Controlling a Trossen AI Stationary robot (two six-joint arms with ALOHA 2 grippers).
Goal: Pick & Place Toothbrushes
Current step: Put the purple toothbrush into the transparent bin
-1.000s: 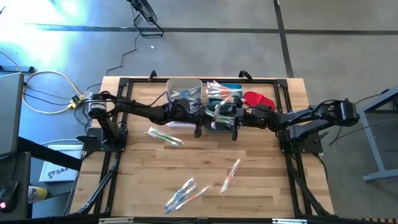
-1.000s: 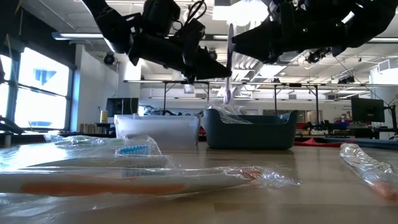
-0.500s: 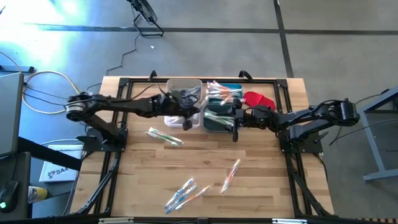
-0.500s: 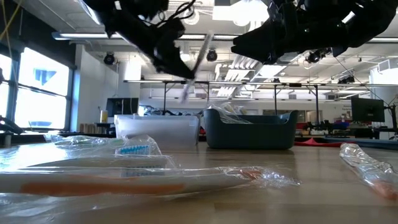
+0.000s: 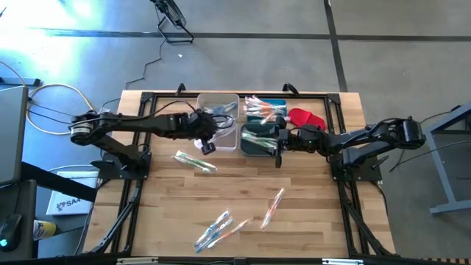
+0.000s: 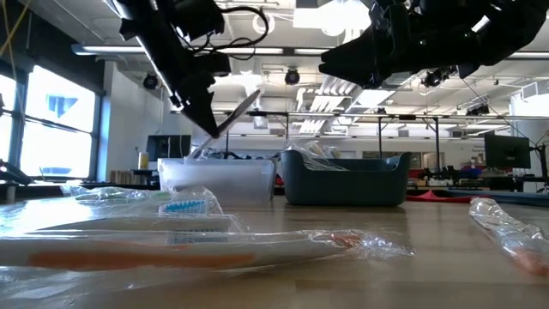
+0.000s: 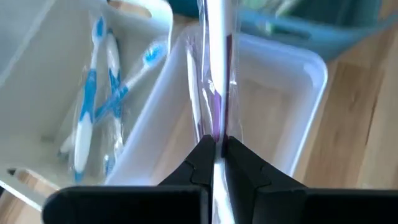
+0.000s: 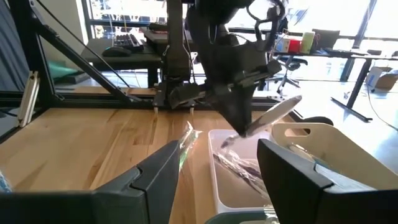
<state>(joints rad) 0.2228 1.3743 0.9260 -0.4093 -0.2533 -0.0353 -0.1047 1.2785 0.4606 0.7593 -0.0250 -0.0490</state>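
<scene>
1. The left gripper (image 7: 217, 148) pinches a wrapped toothbrush (image 7: 214, 74) above the white bin (image 7: 311, 68) – the brush is tilted.
2. The right gripper (image 8: 217, 168) waits over the dark bin (image 5: 257, 143), fingers spread, holding nothing.
3. More toothbrushes (image 5: 221, 228) lie on the near table (image 5: 316, 213).

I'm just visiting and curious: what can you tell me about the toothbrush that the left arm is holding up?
The held toothbrush is a thin whitish stick with a purple accent, sealed in a crinkly clear wrapper. The left end effector is shut on it, pinching it between its two dark fingers. It hangs tilted above the clear bin, touching nothing else. Its bristle end cannot be made out.
</scene>
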